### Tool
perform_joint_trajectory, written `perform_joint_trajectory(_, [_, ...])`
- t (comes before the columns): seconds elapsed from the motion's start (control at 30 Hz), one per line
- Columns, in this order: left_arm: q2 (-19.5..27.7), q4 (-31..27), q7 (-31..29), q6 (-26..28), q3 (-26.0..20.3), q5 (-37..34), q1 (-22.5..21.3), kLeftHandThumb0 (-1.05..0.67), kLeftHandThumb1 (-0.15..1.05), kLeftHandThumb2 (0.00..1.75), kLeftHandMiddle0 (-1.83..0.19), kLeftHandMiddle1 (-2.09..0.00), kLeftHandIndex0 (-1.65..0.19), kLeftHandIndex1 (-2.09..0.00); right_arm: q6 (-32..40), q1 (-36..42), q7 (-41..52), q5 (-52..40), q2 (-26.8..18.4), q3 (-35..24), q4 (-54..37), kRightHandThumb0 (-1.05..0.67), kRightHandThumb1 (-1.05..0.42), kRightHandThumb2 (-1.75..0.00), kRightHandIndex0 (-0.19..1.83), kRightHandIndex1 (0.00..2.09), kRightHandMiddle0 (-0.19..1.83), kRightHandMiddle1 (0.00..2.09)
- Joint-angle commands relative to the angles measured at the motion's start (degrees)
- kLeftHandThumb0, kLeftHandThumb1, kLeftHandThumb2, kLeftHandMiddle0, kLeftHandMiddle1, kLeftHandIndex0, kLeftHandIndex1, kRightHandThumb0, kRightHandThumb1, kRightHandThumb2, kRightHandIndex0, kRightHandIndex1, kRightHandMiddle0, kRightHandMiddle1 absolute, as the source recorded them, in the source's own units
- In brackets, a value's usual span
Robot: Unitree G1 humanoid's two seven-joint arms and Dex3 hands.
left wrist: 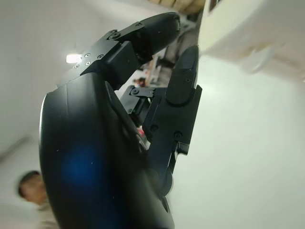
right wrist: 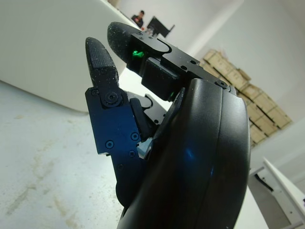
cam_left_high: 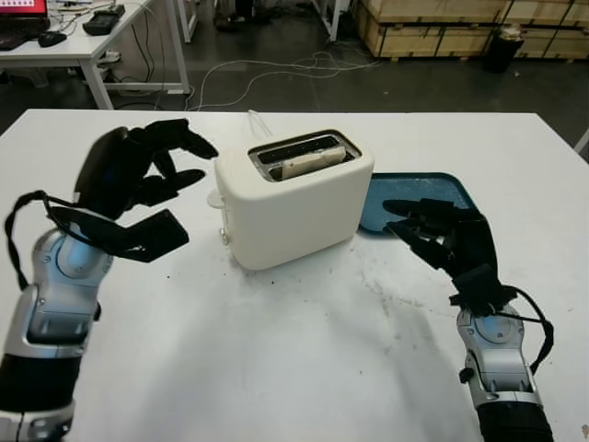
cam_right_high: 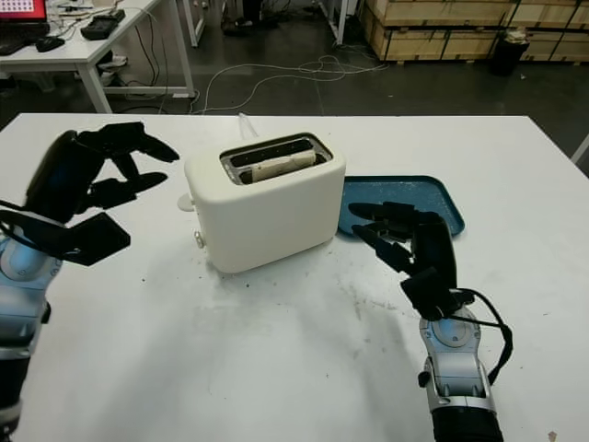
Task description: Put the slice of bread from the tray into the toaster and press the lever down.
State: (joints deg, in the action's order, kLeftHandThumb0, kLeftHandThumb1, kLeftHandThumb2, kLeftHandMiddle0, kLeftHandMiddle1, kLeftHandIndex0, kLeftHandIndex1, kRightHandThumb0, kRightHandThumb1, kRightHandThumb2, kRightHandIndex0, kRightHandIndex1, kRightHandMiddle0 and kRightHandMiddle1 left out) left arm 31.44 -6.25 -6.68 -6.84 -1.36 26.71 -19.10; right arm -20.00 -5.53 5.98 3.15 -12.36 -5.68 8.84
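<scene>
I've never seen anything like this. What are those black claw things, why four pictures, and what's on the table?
They are a humanoid robot's two three-fingered hands. The two wide pictures come from cameras in its head, looking down at a white table; the two close-ups come from cameras on its wrists. On the table stands a cream toaster with a bread slice already in its slot, and beside it a blue tray. The left hand is raised beside the toaster's lever; the right hand is in front of the tray. Both are open, holding nothing.
</scene>
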Motion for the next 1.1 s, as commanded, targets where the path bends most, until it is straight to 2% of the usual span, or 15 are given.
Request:
perform_joint_trajectory(0.0, [1.2, 2.1, 0.5, -1.1, 1.5, 2.4, -2.0, -0.20, 0.81, 0.00, -0.75, -1.55, -1.09, -0.30, 0.9, -0.6, 0.1, -0.2, -0.5, 0.0, -0.5, -0.40, -0.84, 0.00, 1.02, 0.65, 1.15, 0.00])
perform_joint_trajectory(0.13, [2.3, 6.5, 0.5, -3.5, 3.5, 4.1, -4.4, -0.22, 0.78, 0.00, -0.79, -1.52, -1.17, -0.21, 1.4, -0.5, 0.2, -0.3, -0.5, 0.0, -0.9, -0.40, -0.84, 0.00, 1.02, 0.65, 1.14, 0.00])
perform_joint_trajectory(0.27, [3.2, 9.1, -1.3, -4.1, 5.8, 5.3, -6.2, -0.21, 0.80, 0.01, -0.87, -1.45, -1.19, -0.15, 0.9, -0.5, 0.1, -0.3, -0.5, 0.0, -0.9, -0.40, -0.84, 0.00, 1.02, 0.66, 1.15, 0.00])
perform_joint_trajectory(0.5, [3.2, 13.3, -0.5, -9.3, 7.0, 4.2, -7.6, -0.17, 0.78, 0.00, -0.87, -1.67, -1.24, -0.14, 0.7, -0.4, 0.2, -0.4, -0.5, -0.1, -0.9, -0.39, -0.84, 0.00, 1.00, 0.66, 1.14, 0.00])
perform_joint_trajectory(0.67, [3.3, 15.1, 0.6, -11.6, 7.7, 4.9, -7.8, -0.18, 0.78, 0.01, -0.86, -1.71, -1.25, -0.14, 0.7, -0.5, 0.2, -0.3, -0.6, -0.1, -0.6, -0.40, -0.84, 0.00, 1.01, 0.65, 1.14, 0.00])
perform_joint_trajectory(0.87, [4.0, 13.8, 1.8, -11.2, 7.4, 6.3, -6.9, -0.14, 0.80, 0.01, -0.82, -1.72, -1.25, -0.13, 0.6, -0.5, 0.0, -0.2, -0.6, -0.2, -0.5, -0.40, -0.84, 0.00, 1.01, 0.65, 1.14, 0.00])
perform_joint_trajectory(0.97, [4.3, 10.5, 2.3, -9.6, 5.2, 5.6, -5.4, -0.11, 0.82, 0.02, -0.79, -1.68, -1.21, -0.12, 0.8, -0.4, 0.0, -0.1, -0.6, -0.1, -0.6, -0.40, -0.84, 0.00, 1.02, 0.66, 1.14, 0.00])
perform_joint_trajectory(1.07, [4.6, 6.9, 2.3, -8.0, 2.6, 4.8, -3.8, -0.12, 0.84, 0.02, -0.76, -1.74, -1.20, -0.12, 0.8, -0.4, 0.1, -0.1, -0.7, -0.1, -0.7, -0.40, -0.84, 0.00, 1.01, 0.66, 1.14, 0.00])
